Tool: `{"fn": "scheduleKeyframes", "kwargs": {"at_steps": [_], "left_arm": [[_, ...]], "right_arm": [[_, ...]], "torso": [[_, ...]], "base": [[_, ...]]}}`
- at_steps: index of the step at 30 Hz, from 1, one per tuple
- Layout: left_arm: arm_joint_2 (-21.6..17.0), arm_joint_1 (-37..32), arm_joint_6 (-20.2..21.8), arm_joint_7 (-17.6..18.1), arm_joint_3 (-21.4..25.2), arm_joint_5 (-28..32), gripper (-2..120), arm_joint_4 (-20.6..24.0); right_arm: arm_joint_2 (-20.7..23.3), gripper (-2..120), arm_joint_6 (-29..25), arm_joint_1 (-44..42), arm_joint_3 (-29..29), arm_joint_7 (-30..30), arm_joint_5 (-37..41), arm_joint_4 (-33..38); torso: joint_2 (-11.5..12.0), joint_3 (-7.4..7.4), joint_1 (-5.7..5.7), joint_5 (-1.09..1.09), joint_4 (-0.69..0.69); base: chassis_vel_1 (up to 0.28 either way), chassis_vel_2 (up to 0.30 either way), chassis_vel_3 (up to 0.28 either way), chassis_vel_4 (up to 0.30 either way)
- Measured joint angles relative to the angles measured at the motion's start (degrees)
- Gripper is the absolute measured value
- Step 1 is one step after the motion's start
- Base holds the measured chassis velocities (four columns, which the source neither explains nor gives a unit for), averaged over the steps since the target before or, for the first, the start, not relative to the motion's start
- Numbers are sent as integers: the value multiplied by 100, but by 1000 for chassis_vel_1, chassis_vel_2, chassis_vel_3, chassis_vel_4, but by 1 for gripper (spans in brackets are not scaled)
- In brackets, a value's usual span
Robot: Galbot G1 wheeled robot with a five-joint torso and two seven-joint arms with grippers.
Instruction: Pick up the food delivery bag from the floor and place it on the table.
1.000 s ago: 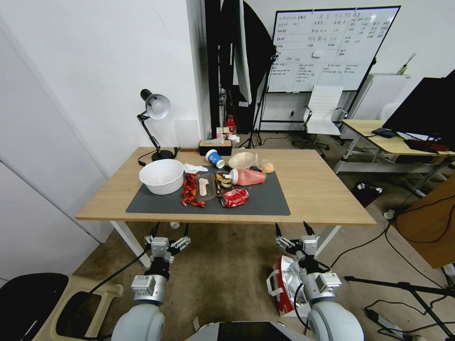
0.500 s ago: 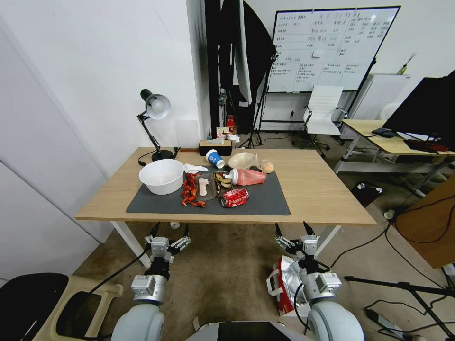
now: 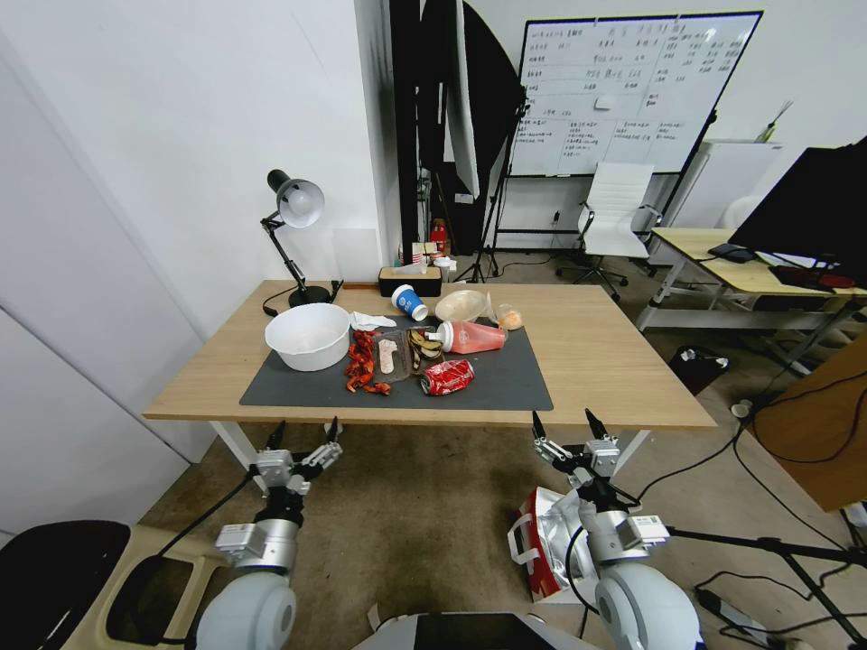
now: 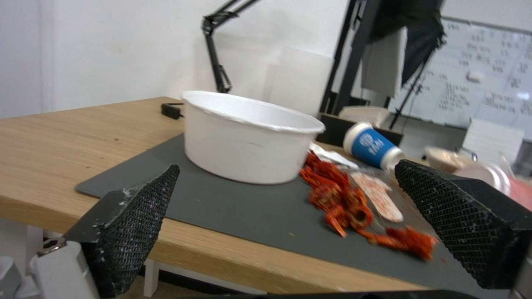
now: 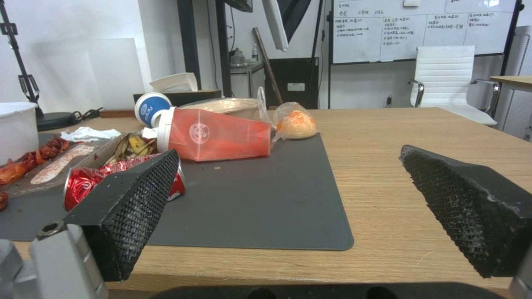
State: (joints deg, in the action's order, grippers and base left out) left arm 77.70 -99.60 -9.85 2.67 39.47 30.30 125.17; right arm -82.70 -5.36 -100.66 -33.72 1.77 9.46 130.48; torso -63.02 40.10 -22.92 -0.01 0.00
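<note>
Food delivery bag on floor

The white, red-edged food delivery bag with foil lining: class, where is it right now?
In the head view, the white, red-edged food delivery bag stands on the brownish-grey floor on the robot's right, partly behind the right arm, just below the light-wood table's near edge.

Bright, even indoor light, soft shadow under the table. Head view bends at the edges, walls curving at 9 and 3 o'clock. Left wrist view motion-blurred, red scraps smeared; right wrist view sharp, mild glare on whiteboard.
</note>
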Motion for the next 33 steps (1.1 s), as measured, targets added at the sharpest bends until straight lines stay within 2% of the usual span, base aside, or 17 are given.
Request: {"fn": "scheduleKeyframes", "kwargs": {"at_steps": [3, 4, 10, 18, 26, 33], "left_arm": [[-70, 34, -178, -64, 63, 228, 100, -93], [-131, 57, -469, -314, 89, 376, 100, -227], [-141, 44, -637, -444, 93, 254, 100, -243], [-124, 68, -726, -447, 189, -279, 100, -325], [-120, 66, -770, -438, 193, -400, 100, -399], [-113, 44, -571, -416, 144, -459, 100, -352]], "right_arm": [[-1, 100, -3, -2, 2, -1, 1, -7], [-2, 100, -4, -6, 5, -1, 1, -6], [-2, 100, 14, -1, -61, 48, -123, 11], [-44, 100, -11, -12, -41, 57, -174, 11], [-56, 100, -24, -10, -29, 58, -177, 17], [-83, 100, -81, -14, -1, 58, -177, -20]], "torso": [[0, 0, 0, 2, 0], [0, 0, 0, -1, 0], [0, 0, 0, 1, -1], [0, 0, 0, 0, 0], [0, 0, 0, 0, 0], [87, -49, 39, 0, 0]], "base": [[0, 0, 0, 0], [0, 0, 0, 0], [0, 0, 0, 0], [0, 0, 0, 0], [0, 0, 0, 0], [0, 0, 0, 0]]}}
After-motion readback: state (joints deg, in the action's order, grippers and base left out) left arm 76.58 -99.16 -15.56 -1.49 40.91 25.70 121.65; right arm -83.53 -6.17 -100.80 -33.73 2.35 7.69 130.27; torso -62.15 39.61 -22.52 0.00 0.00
